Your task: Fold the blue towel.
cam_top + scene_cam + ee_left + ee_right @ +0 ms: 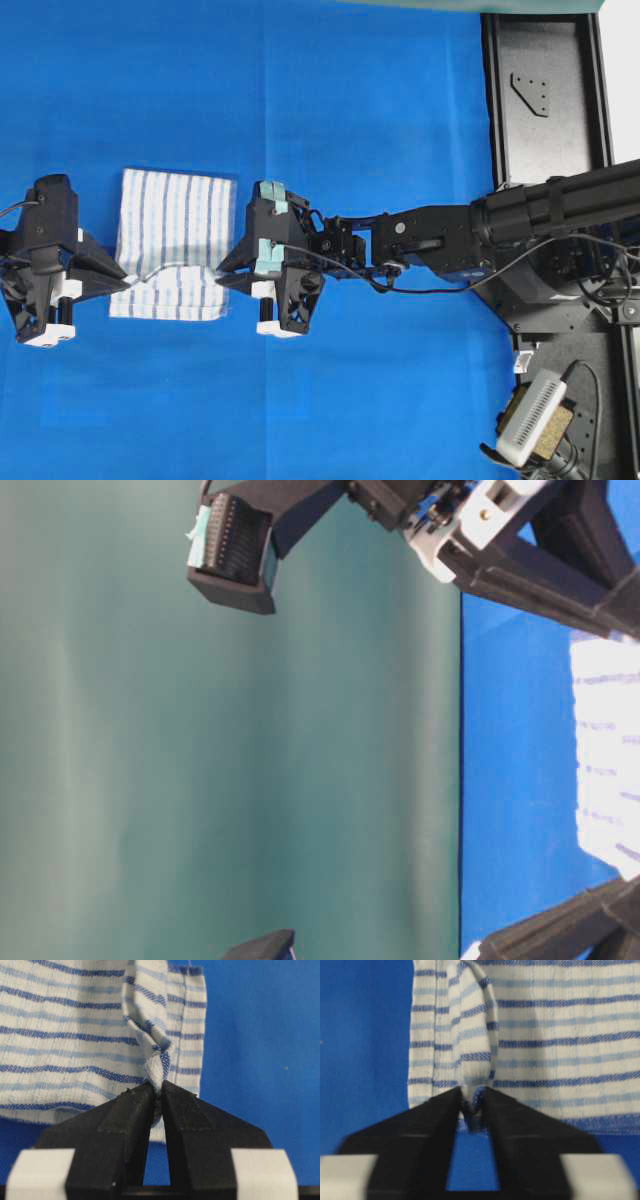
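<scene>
The blue towel [172,235], white with thin blue stripes, lies folded on the blue table cover between my two grippers. My left gripper [126,281] is shut on a pinched fold at the towel's left edge; the left wrist view shows the cloth [155,1062] bunched between the jaws. My right gripper [222,272] is shut on the towel's right edge; the right wrist view shows a pinched loop of cloth [472,1067] between the jaws. A raised crease runs across the towel between the two grips. The towel also shows at the right edge of the table-level view [608,750].
The blue table cover [350,120] spreads all around the towel. A black base plate [545,90] and arm mount stand at the right. A white-and-tan device [535,415] sits at the lower right corner.
</scene>
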